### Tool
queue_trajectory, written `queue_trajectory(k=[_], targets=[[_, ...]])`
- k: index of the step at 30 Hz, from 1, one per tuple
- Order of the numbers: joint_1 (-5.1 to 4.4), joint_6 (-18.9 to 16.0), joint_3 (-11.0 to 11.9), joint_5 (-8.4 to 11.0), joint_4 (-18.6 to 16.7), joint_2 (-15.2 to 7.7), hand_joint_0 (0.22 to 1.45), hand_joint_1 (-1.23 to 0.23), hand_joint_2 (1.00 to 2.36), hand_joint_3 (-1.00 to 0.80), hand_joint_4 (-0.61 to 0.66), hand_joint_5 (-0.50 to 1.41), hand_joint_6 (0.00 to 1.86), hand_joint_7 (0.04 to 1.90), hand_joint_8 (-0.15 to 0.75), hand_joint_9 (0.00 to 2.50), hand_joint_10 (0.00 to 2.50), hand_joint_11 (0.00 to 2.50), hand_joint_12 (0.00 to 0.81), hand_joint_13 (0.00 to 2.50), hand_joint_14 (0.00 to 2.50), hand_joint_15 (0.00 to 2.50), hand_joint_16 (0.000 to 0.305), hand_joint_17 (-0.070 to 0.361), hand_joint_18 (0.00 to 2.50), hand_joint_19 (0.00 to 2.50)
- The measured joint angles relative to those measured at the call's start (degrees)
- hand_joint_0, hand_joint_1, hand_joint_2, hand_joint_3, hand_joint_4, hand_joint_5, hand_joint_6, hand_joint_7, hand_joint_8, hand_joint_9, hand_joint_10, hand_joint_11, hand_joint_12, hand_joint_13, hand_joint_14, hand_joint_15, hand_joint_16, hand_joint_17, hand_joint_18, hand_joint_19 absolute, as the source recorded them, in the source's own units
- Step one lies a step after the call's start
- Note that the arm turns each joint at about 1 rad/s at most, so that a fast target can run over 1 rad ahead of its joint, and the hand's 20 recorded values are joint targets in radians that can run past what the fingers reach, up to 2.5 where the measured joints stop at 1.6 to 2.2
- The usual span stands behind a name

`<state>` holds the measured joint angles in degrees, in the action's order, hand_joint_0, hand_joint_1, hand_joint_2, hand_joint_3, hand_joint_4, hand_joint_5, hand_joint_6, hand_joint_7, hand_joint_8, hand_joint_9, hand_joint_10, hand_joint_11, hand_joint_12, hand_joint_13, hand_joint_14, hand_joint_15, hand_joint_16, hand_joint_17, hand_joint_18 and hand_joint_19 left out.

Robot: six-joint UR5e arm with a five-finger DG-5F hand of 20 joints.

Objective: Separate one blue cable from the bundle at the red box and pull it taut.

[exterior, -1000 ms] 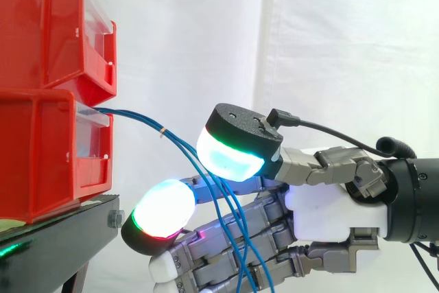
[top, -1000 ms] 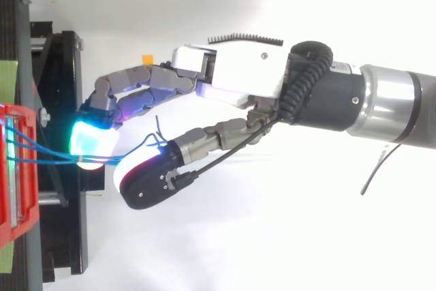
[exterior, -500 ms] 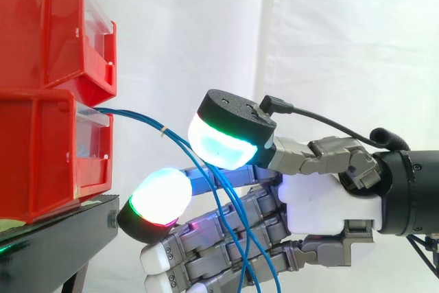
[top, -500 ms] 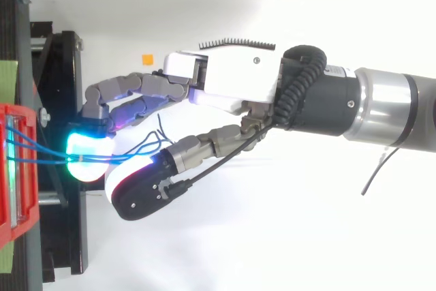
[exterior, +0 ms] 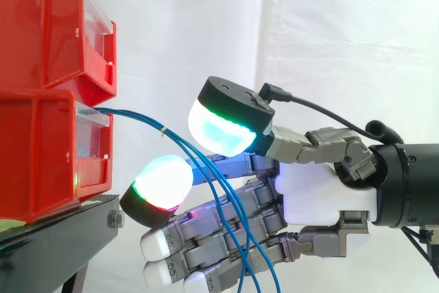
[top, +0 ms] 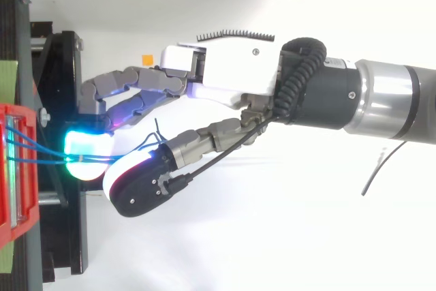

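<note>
Two stacked red bins [exterior: 41,156], blue cables [exterior: 137,118] leaving the lower; hand [exterior: 322,193] spread apart around them

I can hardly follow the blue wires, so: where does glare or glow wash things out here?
Top view: the ground around the hand is washed white, and the hand's cyan glow swallows the blue cables where they reach it. Side view: even light, the blue cables plain against the white curtain.
</note>
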<state>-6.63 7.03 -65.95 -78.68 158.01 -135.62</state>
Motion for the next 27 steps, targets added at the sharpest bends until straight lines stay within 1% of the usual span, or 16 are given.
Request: queue_trajectory(k=[4,16,27], targets=[[0.02,0.0,0.01,-0.12,0.08,0.0,0.55,-0.61,1.0,-0.5,0.14,-0.12,0.5,1.32,0.286,0.64,0.01,0.42,0.356,0.59,0.01,0.3,0.043,0.096,0.5,0.48],[-0.04,0.06,0.26,-0.16,0.11,0.0,0.57,-0.61,1.0,-0.45,0.12,-0.13,0.54,1.29,0.287,0.67,0.01,0.44,0.353,0.6,0.01,0.3,0.043,0.096,0.53,0.49],[-0.22,0.21,0.88,-0.09,0.14,0.0,0.57,-0.58,1.0,-0.47,0.13,-0.13,0.55,1.27,0.292,0.68,0.01,0.45,0.353,0.62,0.01,0.31,0.043,0.097,0.54,0.51]])
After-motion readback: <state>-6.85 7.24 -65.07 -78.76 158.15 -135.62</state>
